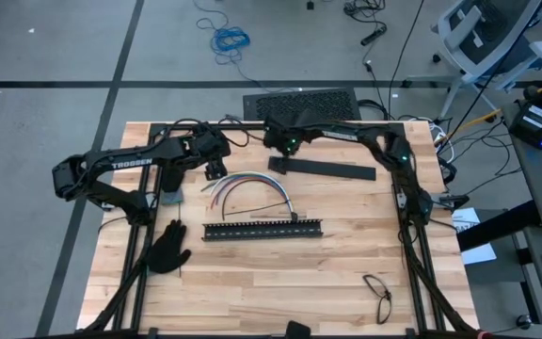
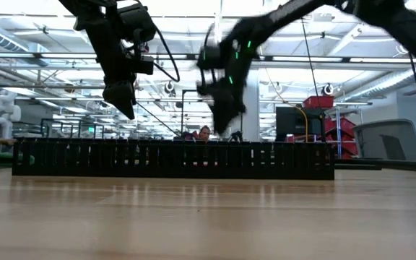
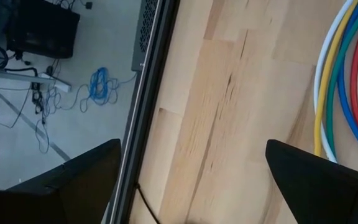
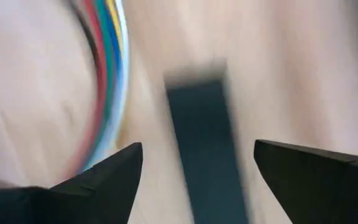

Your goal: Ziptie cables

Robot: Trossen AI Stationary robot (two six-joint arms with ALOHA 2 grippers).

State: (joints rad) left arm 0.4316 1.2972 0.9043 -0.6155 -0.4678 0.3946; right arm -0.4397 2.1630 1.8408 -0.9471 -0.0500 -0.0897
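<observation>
The cables (image 1: 248,188), a bundle of red, blue, green, yellow and white wires, lie in an arc on the wooden table at its middle far part. They also show in the left wrist view (image 3: 340,87) and the right wrist view (image 4: 107,68). My left gripper (image 1: 215,172) hangs open above the table just left of the cables, its fingers (image 3: 92,174) over bare wood near the far edge. My right gripper (image 1: 276,162) hangs open above the left end of a flat black bar (image 4: 204,143), right of the cables. A black ziptie shows around the cables near their right end.
A long black slotted bar (image 1: 263,229) lies across the table's middle, near side of the cables, and fills the low view (image 2: 172,159). The flat black bar (image 1: 332,169) lies at the far right. A black glove (image 1: 167,250) lies near left, a dark wire loop (image 1: 379,294) near right.
</observation>
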